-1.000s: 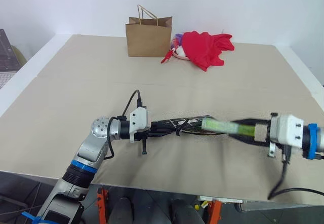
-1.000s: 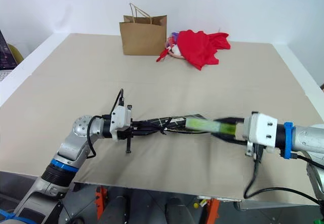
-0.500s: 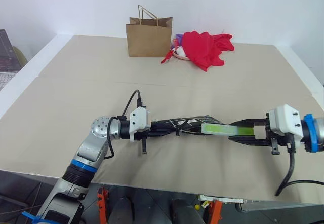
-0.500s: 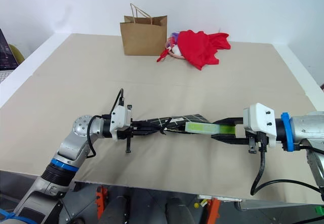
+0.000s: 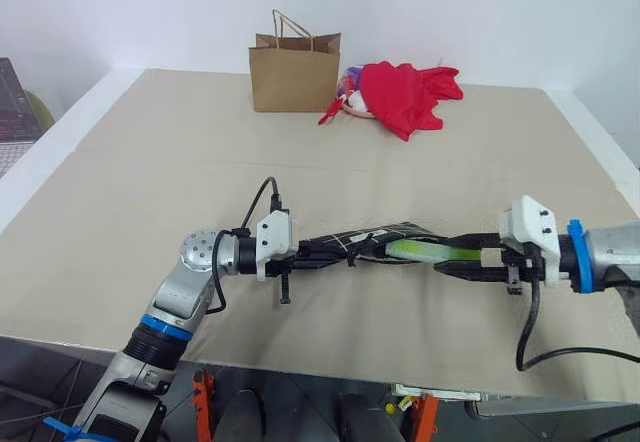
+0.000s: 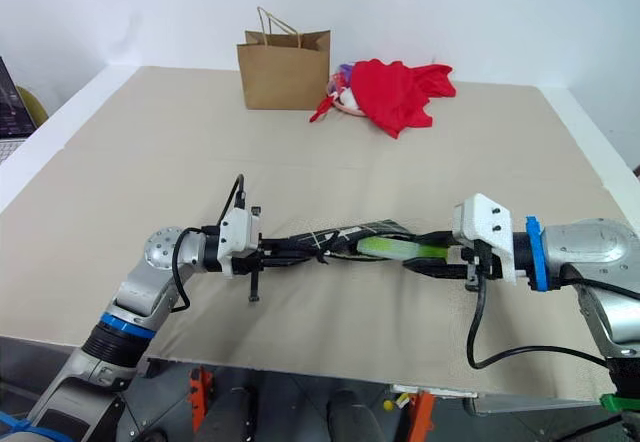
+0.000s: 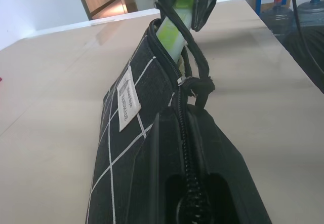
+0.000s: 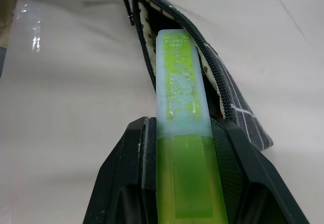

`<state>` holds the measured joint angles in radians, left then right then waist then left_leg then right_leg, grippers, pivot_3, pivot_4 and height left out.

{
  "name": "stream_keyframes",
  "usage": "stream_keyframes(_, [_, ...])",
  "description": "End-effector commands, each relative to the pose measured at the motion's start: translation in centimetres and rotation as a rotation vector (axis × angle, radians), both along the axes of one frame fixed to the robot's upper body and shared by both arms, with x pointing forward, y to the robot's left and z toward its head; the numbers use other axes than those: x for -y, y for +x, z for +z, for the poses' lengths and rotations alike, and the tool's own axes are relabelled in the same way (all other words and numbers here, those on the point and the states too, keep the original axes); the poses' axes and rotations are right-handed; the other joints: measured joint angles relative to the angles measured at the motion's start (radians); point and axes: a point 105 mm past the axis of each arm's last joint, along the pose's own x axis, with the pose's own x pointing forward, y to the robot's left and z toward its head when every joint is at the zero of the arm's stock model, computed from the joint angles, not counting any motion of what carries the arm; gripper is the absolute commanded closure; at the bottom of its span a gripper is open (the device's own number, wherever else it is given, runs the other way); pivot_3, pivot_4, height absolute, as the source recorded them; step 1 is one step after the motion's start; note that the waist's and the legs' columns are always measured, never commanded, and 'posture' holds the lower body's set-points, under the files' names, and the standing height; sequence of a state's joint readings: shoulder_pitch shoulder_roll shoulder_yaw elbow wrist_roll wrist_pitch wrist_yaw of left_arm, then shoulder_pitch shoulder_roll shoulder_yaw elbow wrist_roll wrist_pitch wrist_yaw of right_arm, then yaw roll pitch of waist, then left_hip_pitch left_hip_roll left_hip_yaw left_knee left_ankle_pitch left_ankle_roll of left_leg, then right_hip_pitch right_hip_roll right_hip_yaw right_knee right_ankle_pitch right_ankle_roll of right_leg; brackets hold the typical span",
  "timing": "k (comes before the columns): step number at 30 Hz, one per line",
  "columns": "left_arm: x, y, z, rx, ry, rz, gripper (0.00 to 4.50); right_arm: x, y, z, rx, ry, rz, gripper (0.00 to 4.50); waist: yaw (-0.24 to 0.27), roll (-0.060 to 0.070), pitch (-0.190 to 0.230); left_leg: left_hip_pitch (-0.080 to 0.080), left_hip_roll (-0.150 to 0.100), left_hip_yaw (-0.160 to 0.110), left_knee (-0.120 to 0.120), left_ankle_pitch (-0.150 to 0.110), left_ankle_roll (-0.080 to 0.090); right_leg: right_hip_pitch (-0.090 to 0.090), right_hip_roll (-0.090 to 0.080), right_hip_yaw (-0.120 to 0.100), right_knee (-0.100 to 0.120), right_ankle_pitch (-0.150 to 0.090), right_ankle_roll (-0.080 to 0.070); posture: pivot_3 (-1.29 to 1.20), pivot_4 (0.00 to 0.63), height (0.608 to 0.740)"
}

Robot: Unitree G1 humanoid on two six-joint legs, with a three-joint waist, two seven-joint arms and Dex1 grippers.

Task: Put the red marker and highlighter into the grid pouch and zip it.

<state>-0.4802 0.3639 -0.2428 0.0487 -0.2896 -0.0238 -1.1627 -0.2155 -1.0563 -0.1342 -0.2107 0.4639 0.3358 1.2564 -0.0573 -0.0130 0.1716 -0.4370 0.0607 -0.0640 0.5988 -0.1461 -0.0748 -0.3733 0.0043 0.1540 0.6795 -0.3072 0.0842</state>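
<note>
The grid pouch (image 5: 365, 241), black with thin white lines, hangs just above the table with its zipper open. My left gripper (image 5: 322, 252) is shut on the pouch's left end, clamped along the zipper edge (image 7: 188, 148). My right gripper (image 5: 455, 264) is shut on the light-green highlighter (image 5: 428, 252). It points the highlighter leftward, and the pale tip (image 8: 174, 57) sits inside the pouch's open mouth (image 8: 202, 46). The pouch's white label (image 7: 128, 105) faces the left wrist camera. The red marker just shows inside the pouch's open mouth.
A brown paper bag (image 5: 294, 72) stands at the table's far side, with a heap of red cloth (image 5: 408, 94) beside it on the right. The tan table (image 5: 150, 172) stretches wide around the arms. Its front edge runs just below my grippers.
My right gripper has rolled and moved left with the highlighter, bringing its tip from beside the pouch into the open mouth. The left gripper and pouch have kept still.
</note>
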Motion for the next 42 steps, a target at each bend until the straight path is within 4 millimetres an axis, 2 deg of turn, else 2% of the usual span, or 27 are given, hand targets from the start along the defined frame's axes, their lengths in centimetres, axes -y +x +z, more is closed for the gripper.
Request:
stream_keyframes(1, [0.6, -0.5, 1.0, 0.047, -0.023, -0.025, 4.50, -1.3, 0.4, 0.3, 0.016, -0.004, 0.021, 3.37, 0.001, 0.000, 0.000, 0.000, 0.000, 0.000, 0.000, 0.000, 0.000, 0.000, 0.000, 0.000, 0.000, 0.000, 0.000, 0.00, 0.150, 0.740])
stream_keyframes(5, [0.9, -0.4, 1.0, 0.049, -0.032, -0.026, 4.50, -4.8, 1.1, 0.3, 0.043, 0.026, 0.102, 3.37, -0.007, 0.000, 0.000, 0.000, 0.000, 0.000, 0.000, 0.000, 0.000, -0.001, 0.000, 0.000, 0.000, 0.000, 0.000, 0.00, 0.150, 0.740])
stream_keyframes(7, [1.0, -0.4, 1.1, 0.050, -0.036, -0.025, 4.50, -5.9, 1.5, 0.5, 0.063, 0.036, 0.117, 3.37, -0.007, 0.000, 0.000, 0.000, 0.000, 0.000, 0.000, 0.000, 0.000, -0.001, 0.001, 0.000, 0.001, 0.000, -0.001, 0.00, 0.150, 0.740])
stream_keyframes(8, [1.0, -0.4, 1.1, 0.051, -0.037, -0.023, 4.50, -6.2, 1.7, 0.6, 0.079, 0.043, 0.120, 2.56, -0.007, 0.000, 0.000, 0.000, 0.000, 0.000, 0.000, 0.000, 0.000, -0.001, 0.001, 0.000, 0.001, 0.000, 0.000, 0.00, 0.150, 0.740])
stream_keyframes(11, [0.9, -0.4, 1.1, 0.049, -0.039, -0.017, 4.50, -6.8, 1.9, 1.2, 0.117, 0.055, 0.130, 1.35, -0.003, 0.000, 0.000, -0.001, 0.000, 0.000, 0.000, 0.000, 0.000, -0.001, 0.000, 0.000, 0.001, 0.000, 0.000, 0.00, 0.150, 0.740])
stream_keyframes(12, [0.9, -0.4, 1.1, 0.048, -0.039, -0.016, 4.50, -6.9, 1.8, 1.2, 0.111, 0.055, 0.136, 0.73, -0.003, 0.000, 0.000, -0.001, 0.000, -0.001, 0.000, 0.000, 0.000, -0.001, 0.000, 0.000, 0.001, 0.000, 0.000, 0.00, 0.150, 0.740])
stream_keyframes(14, [0.8, -0.4, 1.1, 0.048, -0.037, -0.013, 4.50, -7.0, 1.0, 1.2, 0.128, 0.037, 0.180, 0.03, 0.001, 0.000, 0.000, -0.001, 0.000, -0.001, 0.000, 0.000, 0.000, -0.001, 0.000, -0.001, 0.001, -0.001, 0.000, 0.00, 0.150, 0.740])
stream_keyframes(21, [0.4, -0.2, 1.0, 0.045, -0.025, -0.004, 4.50, -8.4, -4.7, 1.7, 0.189, 0.118, 0.501, 0.03, 0.008, 0.000, 0.000, -0.001, 0.000, -0.001, -0.001, 0.000, 0.000, -0.001, 0.000, -0.001, 0.001, -0.001, 0.000, 0.00, 0.150, 0.740])
stream_keyframes(24, [0.3, -0.2, 1.0, 0.045, -0.021, -0.004, 4.50, -9.3, -5.4, 1.6, 0.235, 0.150, 0.543, 0.03, 0.006, 0.000, 0.000, 0.000, 0.000, -0.002, -0.001, 0.000, 0.000, 0.000, 0.001, -0.001, 0.001, -0.001, 0.000, 0.00, 0.150, 0.740])
stream_keyframes(28, [0.3, -0.3, 1.0, 0.048, -0.018, -0.006, 4.50, -10.3, -3.5, 2.2, 0.295, 0.205, 0.461, 0.03, 0.004, 0.000, 0.000, 0.000, 0.000, -0.001, 0.000, 0.001, 0.000, 0.000, 0.001, -0.001, 0.001, 0.001, -0.001, 0.00, 0.150, 0.740])
stream_keyframes(33, [0.3, -0.8, 1.1, 0.053, -0.015, -0.025, 4.50, -10.0, -0.7, 2.5, 0.313, 0.229, 0.357, 0.03, 0.007, 0.000, 0.000, 0.000, 0.000, -0.001, 0.000, 0.003, -0.002, 0.000, 0.000, -0.001, 0.001, 0.002, -0.001, 0.00, 0.150, 0.740])
stream_keyframes(36, [0.3, -1.0, 1.1, 0.054, -0.012, -0.034, 4.50, -9.8, -0.3, 2.2, 0.297, 0.222, 0.346, 0.03, 0.009, 0.000, 0.000, 0.000, 0.000, -0.002, -0.002, 0.003, -0.002, -0.001, 0.001, -0.001, 0.001, 0.001, -0.001, 0.00, 0.150, 0.740])
stream_keyframes(42, [0.4, -0.9, 1.1, 0.059, -0.009, -0.033, 4.50, -10.4, -0.7, 1.7, 0.258, 0.243, 0.377, 0.03, 0.009, 0.000, 0.000, 0.000, 0.000, -0.002, -0.004, 0.002, -0.001, -0.001, 0.001, -0.002, 0.001, 0.000, -0.002, 0.00, 0.150, 0.740])
